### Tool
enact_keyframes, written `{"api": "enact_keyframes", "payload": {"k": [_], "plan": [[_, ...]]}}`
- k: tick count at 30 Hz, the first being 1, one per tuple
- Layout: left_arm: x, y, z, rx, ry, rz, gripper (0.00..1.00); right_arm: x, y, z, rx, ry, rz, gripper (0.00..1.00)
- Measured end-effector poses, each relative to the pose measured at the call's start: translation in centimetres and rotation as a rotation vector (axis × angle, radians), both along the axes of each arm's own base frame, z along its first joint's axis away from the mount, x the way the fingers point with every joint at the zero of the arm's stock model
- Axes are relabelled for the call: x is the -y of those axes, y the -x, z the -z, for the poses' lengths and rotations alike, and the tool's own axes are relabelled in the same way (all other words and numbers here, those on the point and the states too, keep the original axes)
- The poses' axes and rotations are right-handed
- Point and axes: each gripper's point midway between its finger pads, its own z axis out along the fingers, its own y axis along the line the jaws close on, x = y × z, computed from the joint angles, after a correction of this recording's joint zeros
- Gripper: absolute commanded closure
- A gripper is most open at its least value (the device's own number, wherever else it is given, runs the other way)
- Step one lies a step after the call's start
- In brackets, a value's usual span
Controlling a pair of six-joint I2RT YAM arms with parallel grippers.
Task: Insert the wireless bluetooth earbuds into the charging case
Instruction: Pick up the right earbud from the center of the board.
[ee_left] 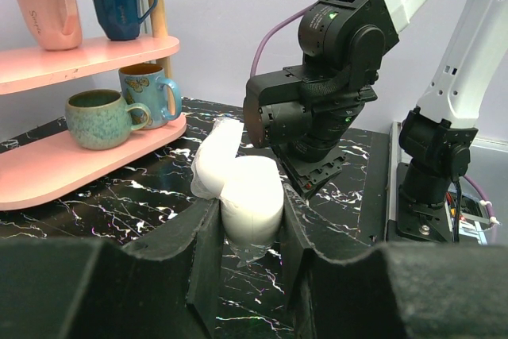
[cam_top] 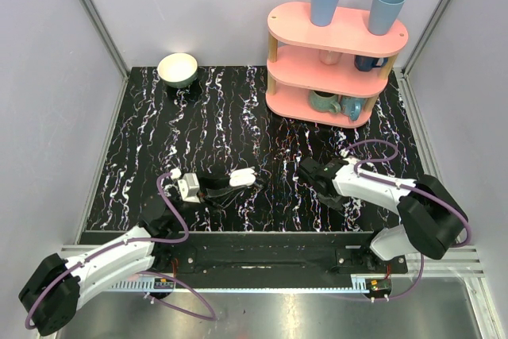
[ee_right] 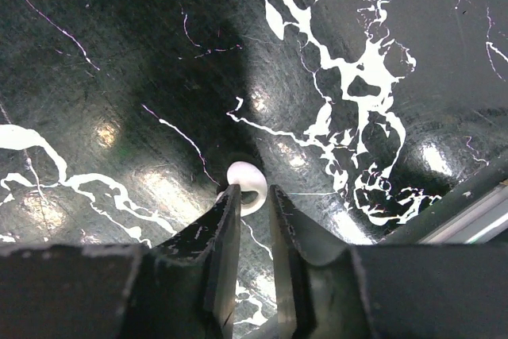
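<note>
Shelf (cam_top: 295,18) of mugs (ee_left: 99,117) and bowl (cam_top: 178,69) at the surface's (cam_top: 198,121) back.
Left hand (ee_left: 246,228) clamps the case (ee_left: 250,188); right hand (ee_right: 252,196), narrowly parted, points down at an earbud (ee_right: 248,175).

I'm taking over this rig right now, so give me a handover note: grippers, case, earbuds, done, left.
Left gripper: shut on the charging case, lid open.
Right gripper: fingers nearly closed at one earbud lying on the table; grip not confirmed.
Done: case held open. Second earbud not in view.
Left: lift this earbud, seat it in the case, then find the other.
</note>
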Motion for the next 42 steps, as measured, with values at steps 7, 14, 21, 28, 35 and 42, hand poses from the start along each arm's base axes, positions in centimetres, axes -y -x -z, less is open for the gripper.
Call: {"api": "enact_keyframes", "payload": {"k": [7, 14, 21, 28, 35, 42], "plan": [[0.01, -0.01, 0.03, -0.001, -0.001, 0.000, 1.00, 0.03, -0.06, 0.04, -0.006, 0.008, -0.020, 0.61], [0.12, -0.12, 0.36, -0.010, -0.009, 0.000, 1.00, -0.19, -0.37, 0.15, 0.003, 0.004, -0.026, 0.63], [0.13, -0.14, 0.34, -0.009, -0.009, 0.000, 1.00, -0.25, -0.43, 0.16, 0.005, 0.002, -0.027, 0.70], [0.13, -0.14, 0.34, -0.009, -0.009, 0.000, 1.00, -0.29, -0.52, 0.15, 0.009, 0.001, -0.027, 0.74], [0.13, -0.14, 0.34, -0.009, -0.009, 0.000, 1.00, -0.27, -0.63, 0.20, 0.012, 0.005, -0.029, 0.75], [0.08, -0.09, 0.20, -0.005, -0.005, 0.000, 1.00, -0.26, -0.97, 0.35, 0.017, 0.018, -0.043, 0.74]]}}
